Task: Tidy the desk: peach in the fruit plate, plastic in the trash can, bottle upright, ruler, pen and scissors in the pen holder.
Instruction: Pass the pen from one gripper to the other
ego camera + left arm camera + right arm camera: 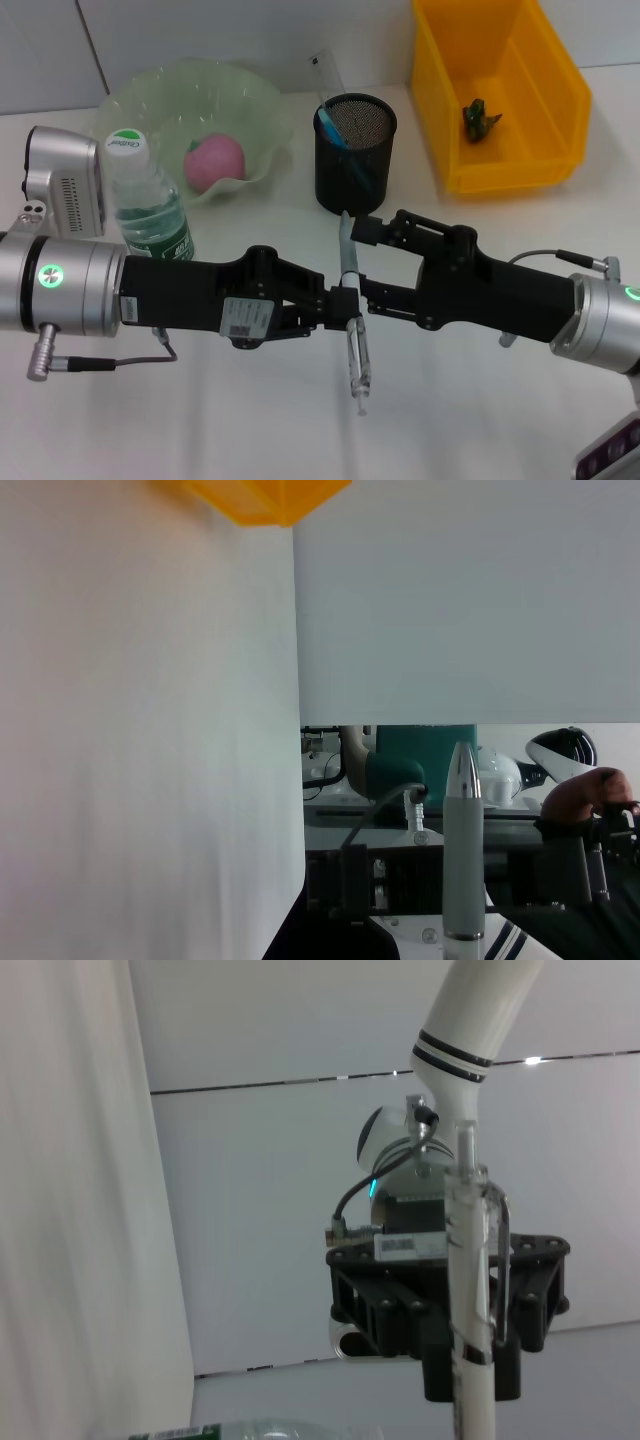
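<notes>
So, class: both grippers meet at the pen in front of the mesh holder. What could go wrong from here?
1. The grey-and-clear plastic pen is pinched near its middle where the left gripper and right gripper meet; a mistimed release could drop it.
2. The black mesh pen holder already holds a blue item and a clear ruler, so the pen might catch on the rim.

A pen (470,1290) with a clear barrel, a metal clip and a pale grip section runs lengthwise through the picture. Behind it the left gripper (447,1305) faces the camera, its black fingers (390,1310) closed around the pen from both sides. The arm's white link (470,1010) with dark bands rises beyond it. The green-edged bottle label (180,1432) shows at the frame's edge
</notes>
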You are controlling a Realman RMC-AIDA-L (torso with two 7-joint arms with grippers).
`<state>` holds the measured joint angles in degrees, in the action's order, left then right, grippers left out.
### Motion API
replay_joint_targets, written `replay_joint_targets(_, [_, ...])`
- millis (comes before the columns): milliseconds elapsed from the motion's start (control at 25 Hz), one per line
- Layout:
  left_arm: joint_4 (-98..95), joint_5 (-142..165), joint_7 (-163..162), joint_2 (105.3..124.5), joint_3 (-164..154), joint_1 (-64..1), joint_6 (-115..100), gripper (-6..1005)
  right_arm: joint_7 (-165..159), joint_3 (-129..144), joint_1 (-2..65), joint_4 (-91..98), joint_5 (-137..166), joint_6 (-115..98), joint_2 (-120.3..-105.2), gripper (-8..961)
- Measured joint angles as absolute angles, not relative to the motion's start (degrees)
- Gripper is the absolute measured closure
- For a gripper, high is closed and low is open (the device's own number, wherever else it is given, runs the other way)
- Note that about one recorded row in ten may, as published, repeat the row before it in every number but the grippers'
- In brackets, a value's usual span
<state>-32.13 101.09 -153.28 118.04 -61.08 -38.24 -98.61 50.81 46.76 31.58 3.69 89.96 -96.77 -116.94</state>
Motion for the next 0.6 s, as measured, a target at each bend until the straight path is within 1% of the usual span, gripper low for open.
replay_joint_targets(600, [-32.2, 102.0, -153.8, 117.68, -61.0, -38.3, -98.9, 834, 51.6, 47.0, 31.9, 3.4, 90.2, -97.9, -116.97, 271])
